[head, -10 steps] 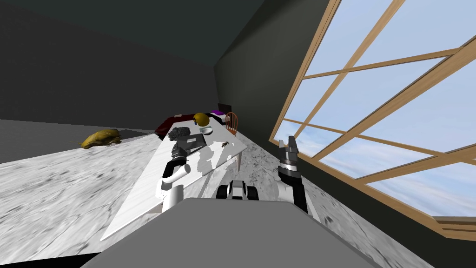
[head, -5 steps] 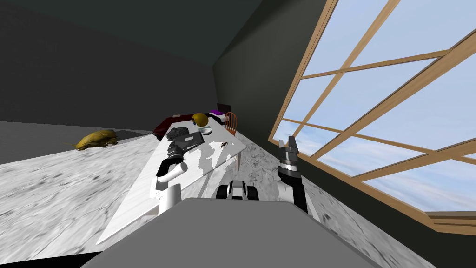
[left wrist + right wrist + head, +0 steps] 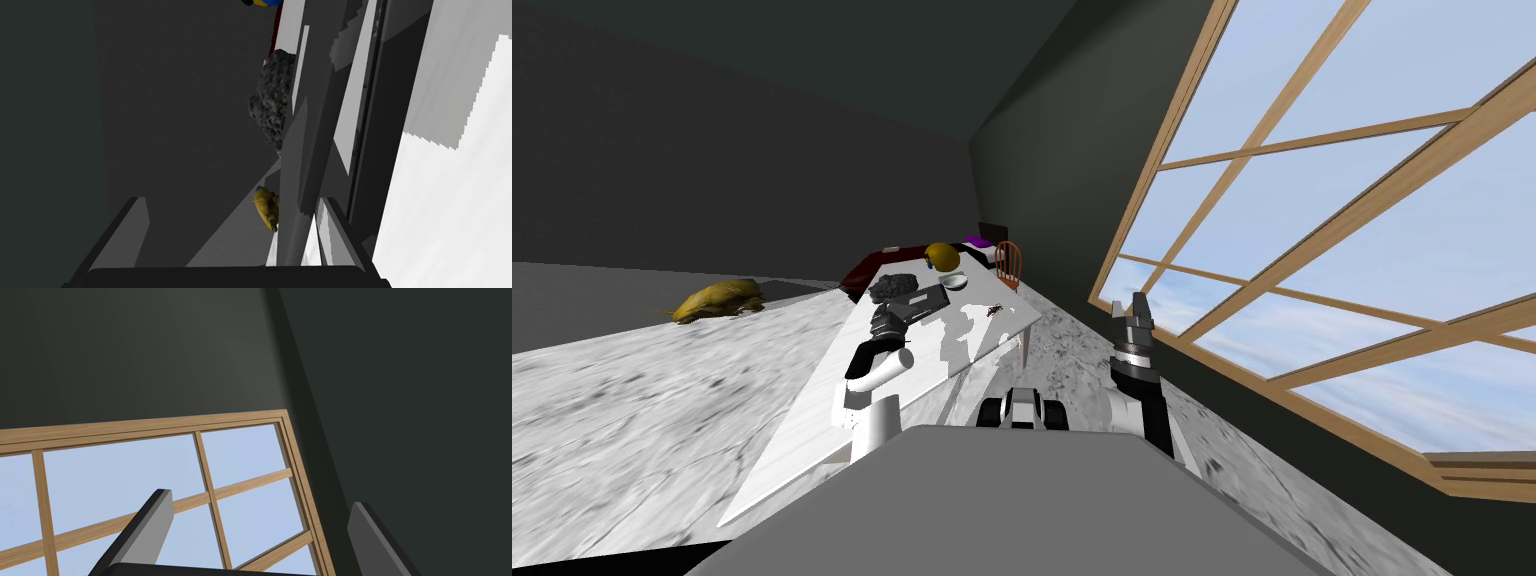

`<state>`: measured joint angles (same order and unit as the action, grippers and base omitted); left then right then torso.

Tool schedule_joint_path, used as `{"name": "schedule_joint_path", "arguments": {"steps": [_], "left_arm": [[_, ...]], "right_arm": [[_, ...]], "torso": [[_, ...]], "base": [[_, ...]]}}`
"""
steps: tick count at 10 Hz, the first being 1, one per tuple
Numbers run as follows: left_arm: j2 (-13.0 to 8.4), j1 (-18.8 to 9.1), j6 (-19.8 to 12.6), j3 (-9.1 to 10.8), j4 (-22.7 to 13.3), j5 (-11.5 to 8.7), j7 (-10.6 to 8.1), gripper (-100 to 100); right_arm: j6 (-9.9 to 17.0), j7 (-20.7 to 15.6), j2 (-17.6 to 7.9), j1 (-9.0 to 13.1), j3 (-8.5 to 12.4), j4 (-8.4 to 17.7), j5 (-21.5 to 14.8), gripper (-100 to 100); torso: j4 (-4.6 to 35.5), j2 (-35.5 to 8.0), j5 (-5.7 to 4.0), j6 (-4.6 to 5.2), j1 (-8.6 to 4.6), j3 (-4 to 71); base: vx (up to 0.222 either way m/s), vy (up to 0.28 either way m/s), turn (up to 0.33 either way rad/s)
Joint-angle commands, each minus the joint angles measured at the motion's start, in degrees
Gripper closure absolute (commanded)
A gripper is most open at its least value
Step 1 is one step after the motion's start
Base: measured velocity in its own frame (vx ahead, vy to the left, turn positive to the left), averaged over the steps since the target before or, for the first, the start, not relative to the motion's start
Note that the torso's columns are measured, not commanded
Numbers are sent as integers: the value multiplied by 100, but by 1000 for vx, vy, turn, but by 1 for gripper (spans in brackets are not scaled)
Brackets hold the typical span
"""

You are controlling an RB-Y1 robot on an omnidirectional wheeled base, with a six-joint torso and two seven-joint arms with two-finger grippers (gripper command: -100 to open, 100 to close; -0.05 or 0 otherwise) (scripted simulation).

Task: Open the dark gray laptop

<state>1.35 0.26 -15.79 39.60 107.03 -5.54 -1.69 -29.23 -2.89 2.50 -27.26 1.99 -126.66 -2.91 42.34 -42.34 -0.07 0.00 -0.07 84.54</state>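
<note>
L hand (image 3: 887, 322) at laptop (image 3: 922, 298) on worktop (image 3: 802, 430); wrist view shows fingers (image 3: 125, 235) apart, one beside laptop's edge. R hand (image 3: 1134, 318) raised, also apart.

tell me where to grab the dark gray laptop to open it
Probably the lid's thin free edge nearest the left gripper, approached from the robot's side and straddled: the laptop lies flat and looks closed on the table.
</note>
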Motion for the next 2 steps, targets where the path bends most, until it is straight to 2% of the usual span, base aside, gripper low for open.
{"name": "schedule_joint_path", "arguments": {"steps": [1, 2], "left_arm": [[4, 4, -7, 0, -7, 0, 0, 0], [7, 8, -12, 0, -12, 0, 0, 0]], "right_arm": [[0, 0, 0, 0, 0, 0, 0, 0], [0, 0, 0, 0, 0, 0, 0, 0]], "torso": [[1, -1, -1, 0, -1, -1], [1, -2, -1, 0, -2, -1]], "base": [[0, 0, 0], [0, 0, 0]]}}
